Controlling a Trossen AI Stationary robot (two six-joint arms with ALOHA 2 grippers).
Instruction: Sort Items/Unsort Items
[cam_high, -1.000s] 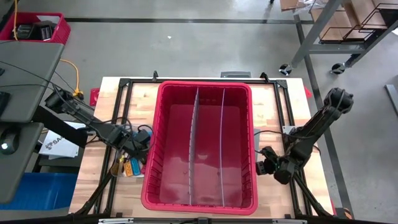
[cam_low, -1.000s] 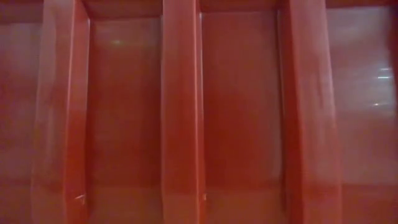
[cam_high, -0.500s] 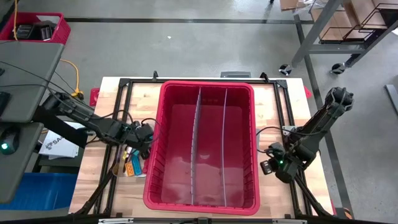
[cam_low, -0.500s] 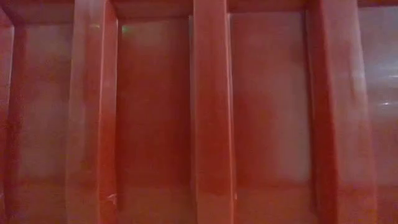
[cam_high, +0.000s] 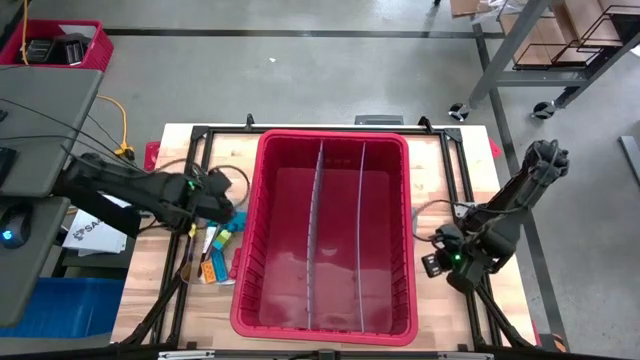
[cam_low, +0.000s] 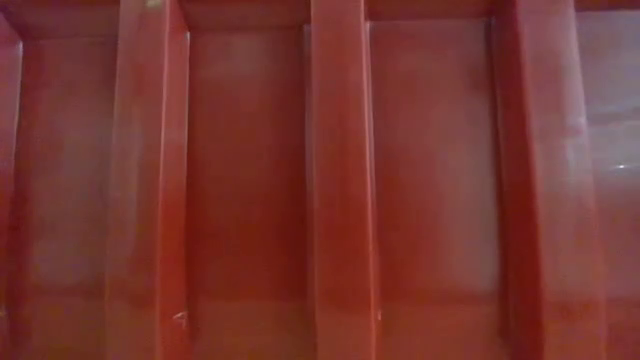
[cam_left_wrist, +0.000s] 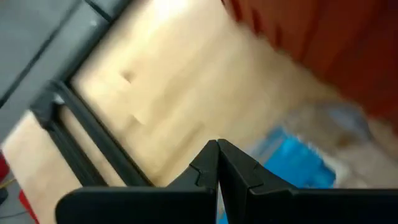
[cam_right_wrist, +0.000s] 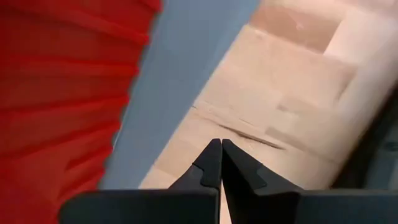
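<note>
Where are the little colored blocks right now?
In the high view, the colored blocks lie in a small pile on the wooden table, just outside the big red bin's left wall, beside the left gripper.

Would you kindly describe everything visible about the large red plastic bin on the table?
The large red plastic bin is rectangular, with ribbed walls and a thick rim. Two thin pale dividers split it into three lengthwise compartments, all looking empty. It sits upright mid-table on the wooden top, filling the low view; small coloured items lie just outside its left wall.
</note>
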